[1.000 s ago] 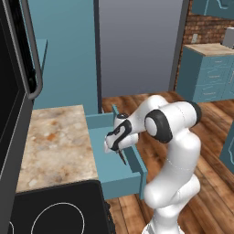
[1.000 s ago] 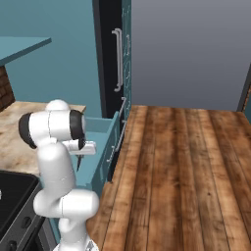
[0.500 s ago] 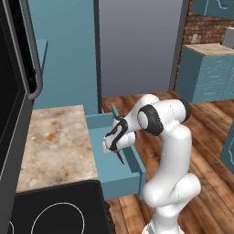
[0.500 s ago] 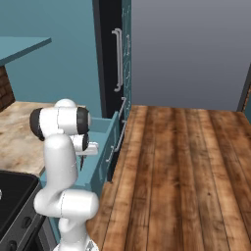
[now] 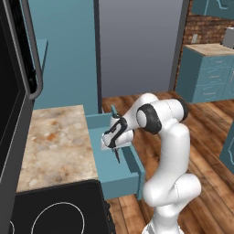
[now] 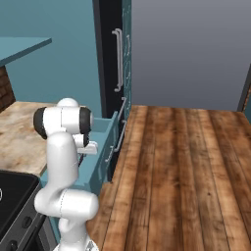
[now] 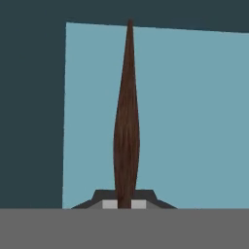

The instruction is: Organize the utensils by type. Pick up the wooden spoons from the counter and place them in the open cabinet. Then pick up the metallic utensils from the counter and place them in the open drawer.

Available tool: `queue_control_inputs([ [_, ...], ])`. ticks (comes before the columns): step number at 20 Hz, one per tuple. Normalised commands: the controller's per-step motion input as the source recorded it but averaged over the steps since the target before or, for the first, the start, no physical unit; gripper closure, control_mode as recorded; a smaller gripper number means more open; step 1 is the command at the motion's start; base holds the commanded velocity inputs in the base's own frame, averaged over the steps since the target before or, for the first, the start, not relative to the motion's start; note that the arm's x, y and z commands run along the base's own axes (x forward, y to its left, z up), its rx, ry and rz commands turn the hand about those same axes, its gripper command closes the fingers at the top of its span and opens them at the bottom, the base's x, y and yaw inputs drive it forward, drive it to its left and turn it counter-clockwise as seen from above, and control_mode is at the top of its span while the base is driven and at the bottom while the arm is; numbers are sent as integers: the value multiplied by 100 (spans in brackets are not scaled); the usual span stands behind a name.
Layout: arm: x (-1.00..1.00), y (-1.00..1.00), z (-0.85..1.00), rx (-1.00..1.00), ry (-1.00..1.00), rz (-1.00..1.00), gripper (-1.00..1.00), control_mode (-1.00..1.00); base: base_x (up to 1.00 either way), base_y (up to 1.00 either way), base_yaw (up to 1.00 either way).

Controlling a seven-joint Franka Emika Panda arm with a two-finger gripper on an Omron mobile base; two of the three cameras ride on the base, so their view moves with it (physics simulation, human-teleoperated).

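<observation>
The open teal drawer [image 5: 119,170] beside the marbled counter [image 5: 55,141] shows a plain, bare teal floor. Above it the gripper [image 5: 116,147] is closed on a slim dark-handled utensil [image 7: 127,121], its brown handle pointing down into the drawer, long axis running straight out from the fingers [image 7: 146,196].

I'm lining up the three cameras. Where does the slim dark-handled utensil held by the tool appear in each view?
Left base view: the slim dark-handled utensil hangs from the tool, centre, over the open teal drawer.
Right base view: its thin dark handle shows just below the gripper fingers, left of centre.
Hand view: its brown handle runs up the centre.
Shared landmark: the drawer, whose teal floor backs the hand view.
</observation>
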Motion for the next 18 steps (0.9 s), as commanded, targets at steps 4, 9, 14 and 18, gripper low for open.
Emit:
queue_control_inputs([
  [4,26,-99,-63,0,1,0,100,-100,0,0,0],
  [9,19,-92,-49,0,2,0,100,-100,0,0,0],
  [14,0,-12,24,-2,0,11,100,-100,0,0,0],
  [18,0,48,66,-12,0,16,100,-100,0,0,0],
])
